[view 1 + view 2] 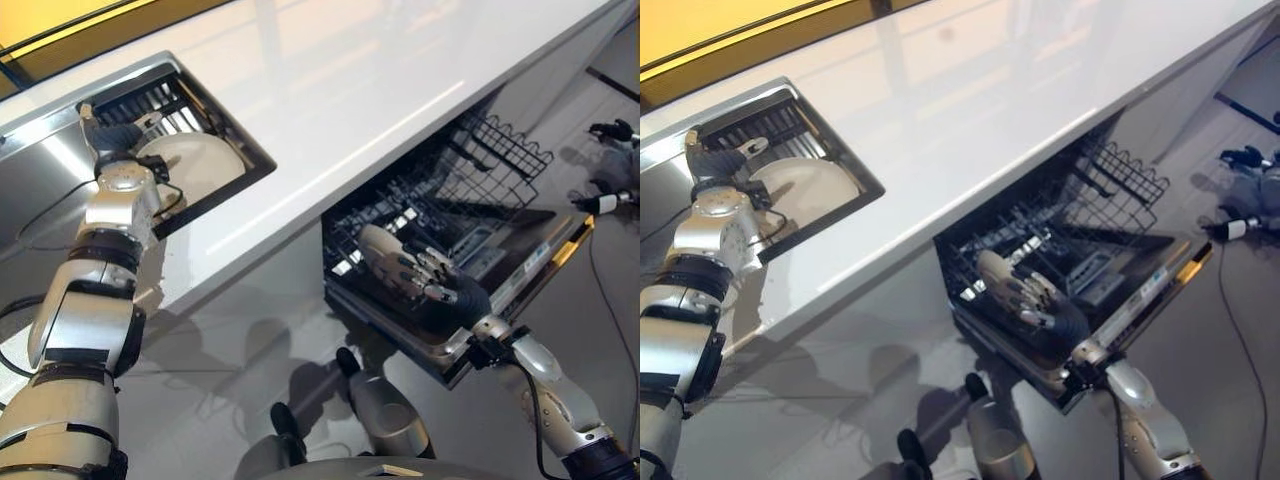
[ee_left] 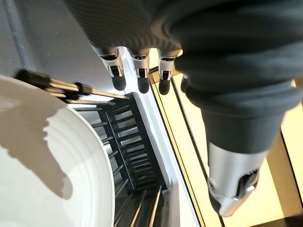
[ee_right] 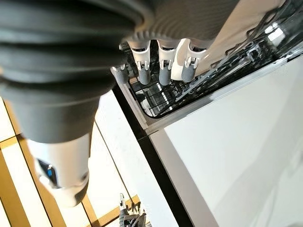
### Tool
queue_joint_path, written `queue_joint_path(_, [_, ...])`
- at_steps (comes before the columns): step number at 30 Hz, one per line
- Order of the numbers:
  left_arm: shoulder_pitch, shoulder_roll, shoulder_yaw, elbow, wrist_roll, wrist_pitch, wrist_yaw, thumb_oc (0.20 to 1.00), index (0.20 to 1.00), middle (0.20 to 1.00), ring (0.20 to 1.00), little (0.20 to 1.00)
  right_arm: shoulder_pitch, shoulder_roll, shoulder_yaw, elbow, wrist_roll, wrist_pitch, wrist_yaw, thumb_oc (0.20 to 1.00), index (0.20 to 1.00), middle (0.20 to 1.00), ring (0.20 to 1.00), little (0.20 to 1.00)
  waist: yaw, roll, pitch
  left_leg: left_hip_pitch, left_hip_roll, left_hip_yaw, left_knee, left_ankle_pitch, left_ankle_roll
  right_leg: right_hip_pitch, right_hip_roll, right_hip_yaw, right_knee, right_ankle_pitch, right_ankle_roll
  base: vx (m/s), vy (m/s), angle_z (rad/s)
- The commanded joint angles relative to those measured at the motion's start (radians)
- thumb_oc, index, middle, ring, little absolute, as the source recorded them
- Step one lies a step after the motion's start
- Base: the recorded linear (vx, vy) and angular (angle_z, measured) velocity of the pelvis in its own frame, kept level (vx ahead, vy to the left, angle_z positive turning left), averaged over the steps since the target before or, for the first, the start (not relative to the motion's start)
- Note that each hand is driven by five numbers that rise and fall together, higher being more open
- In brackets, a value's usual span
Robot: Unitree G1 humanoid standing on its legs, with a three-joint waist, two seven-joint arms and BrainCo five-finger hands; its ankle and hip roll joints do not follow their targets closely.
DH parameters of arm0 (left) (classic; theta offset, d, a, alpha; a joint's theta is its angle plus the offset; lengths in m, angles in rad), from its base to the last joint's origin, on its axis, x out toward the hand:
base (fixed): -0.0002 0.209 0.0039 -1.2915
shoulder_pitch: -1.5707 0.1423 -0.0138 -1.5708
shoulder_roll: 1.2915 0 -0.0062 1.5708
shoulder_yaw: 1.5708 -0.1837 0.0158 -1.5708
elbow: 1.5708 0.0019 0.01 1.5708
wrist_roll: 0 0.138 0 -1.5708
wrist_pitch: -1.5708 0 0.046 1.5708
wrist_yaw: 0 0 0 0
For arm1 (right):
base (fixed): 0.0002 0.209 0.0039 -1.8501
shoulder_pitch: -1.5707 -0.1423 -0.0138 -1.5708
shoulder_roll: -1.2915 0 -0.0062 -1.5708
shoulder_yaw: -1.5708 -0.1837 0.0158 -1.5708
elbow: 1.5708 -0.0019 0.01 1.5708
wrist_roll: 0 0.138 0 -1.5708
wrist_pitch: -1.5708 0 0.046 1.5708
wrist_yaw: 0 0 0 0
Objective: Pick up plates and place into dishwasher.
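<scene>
A white plate (image 1: pixel 200 160) lies in the black rack (image 1: pixel 160 100) inside the steel sink (image 1: pixel 40 170); it is also in the left wrist view as the plate (image 2: pixel 42 165). My left hand (image 1: pixel 112 135) hovers over the rack just beside it, fingers (image 2: pixel 139 71) straight and holding nothing. Below the counter the dishwasher stands open with its wire rack (image 1: pixel 470 180) pulled out. A second cream plate (image 1: pixel 375 245) stands on edge at the rack's near end. My right hand (image 1: pixel 440 290) rests straight fingers (image 3: pixel 164 66) against that plate (image 3: pixel 236 23), thumb held apart.
The white countertop (image 1: pixel 330 90) runs between the sink and the dishwasher. The dishwasher door (image 1: pixel 535 265) is folded down and juts out over the floor. Another robot's dark hands show at the far right.
</scene>
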Motion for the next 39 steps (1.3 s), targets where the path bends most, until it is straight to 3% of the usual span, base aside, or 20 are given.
queue_joint_path(1, [-0.108,0.100,-0.030,0.028,-0.009,-0.088,-0.024,1.000,1.000,1.000,1.000,1.000,-0.037,-0.021,-0.018,-0.052,0.047,-0.070,0.030,1.000,1.000,1.000,1.000,1.000,-0.016,-0.021,-0.014,-0.087,0.034,0.011,0.065,0.003,0.035,-0.080,-0.009,0.032,0.085,-0.053,0.051,-0.06,-0.054,-0.04])
queue_joint_path(7, [-0.183,0.104,-0.073,0.088,-0.045,-0.114,-0.048,1.000,1.000,1.000,1.000,1.000,-0.051,-0.030,-0.013,-0.050,0.068,-0.104,0.032,1.000,1.000,1.000,1.000,1.000,-0.027,-0.035,0.010,-0.126,0.047,0.011,0.070,0.013,0.026,-0.117,0.002,0.034,0.095,-0.049,0.045,-0.05,-0.040,-0.02])
queue_joint_path(19, [-0.312,0.177,-0.164,0.294,-0.004,0.032,0.009,1.000,1.000,1.000,1.000,1.000,-0.077,-0.053,-0.025,-0.054,0.080,-0.105,0.027,1.000,1.000,1.000,1.000,1.000,-0.043,-0.036,0.043,-0.156,0.059,0.006,0.077,0.023,0.017,-0.141,0.004,0.028,0.102,-0.050,0.032,-0.01,-0.004,-0.01])
queue_joint_path(25, [-0.356,0.208,-0.207,0.333,0.043,0.057,-0.008,1.000,1.000,1.000,1.000,1.000,-0.076,-0.060,-0.017,-0.050,0.092,-0.121,0.021,1.000,1.000,1.000,1.000,1.000,-0.037,-0.043,0.044,-0.167,0.062,0.002,0.089,0.019,0.018,-0.147,0.002,0.024,0.108,-0.054,0.028,0.00,-0.003,0.02])
queue_joint_path(30, [-0.361,0.181,-0.233,0.333,0.038,0.114,-0.120,1.000,1.000,1.000,1.000,1.000,-0.094,-0.061,-0.004,-0.057,0.099,-0.126,0.003,1.000,1.000,1.000,1.000,1.000,-0.031,-0.047,0.050,-0.175,0.064,-0.003,0.086,0.021,0.019,-0.153,0.003,0.019,0.112,-0.057,0.028,-0.03,-0.003,0.06])
queue_joint_path(39, [-0.342,0.152,-0.255,0.370,-0.029,0.133,-0.222,1.000,1.000,1.000,1.000,1.000,-0.129,-0.063,-0.019,-0.061,0.101,-0.098,-0.019,1.000,1.000,1.000,1.000,1.000,-0.032,-0.043,0.062,-0.176,0.062,0.002,0.077,0.025,0.022,-0.154,0.000,0.017,0.107,-0.055,0.028,-0.01,0.001,0.02])
